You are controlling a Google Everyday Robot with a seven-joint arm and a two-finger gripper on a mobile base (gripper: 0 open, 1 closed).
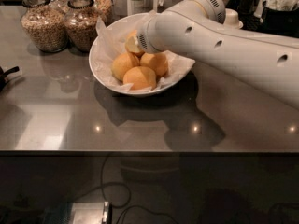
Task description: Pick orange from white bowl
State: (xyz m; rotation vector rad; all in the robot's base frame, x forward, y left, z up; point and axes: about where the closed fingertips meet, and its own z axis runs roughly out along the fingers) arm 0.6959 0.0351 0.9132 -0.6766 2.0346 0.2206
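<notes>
Gripper (141,42) sits inside the white bowl (99,73), at its back side, toward the far edge of the tabletop (56,120). It is mostly hidden behind the end of the white arm (224,45), so I cannot tell how far open it is or whether it has hold of anything. Right at it is the orange (131,44), the rearmost one, partly covered by the arm end and resting against the crinkled white paper (108,31) that lines the bowl. Three more oranges (140,77) lie in front of it, bunched and touching, in the bowl's middle. Bowl stands on the table toward the far edge, left of centre. The arm comes in from the right edge, sloping over the bowl's right rim. Two glass grain jars (44,24) stand side by side near the far left corner, just beside the bowl. A small black object (5,74) pokes in at the left edge.
</notes>
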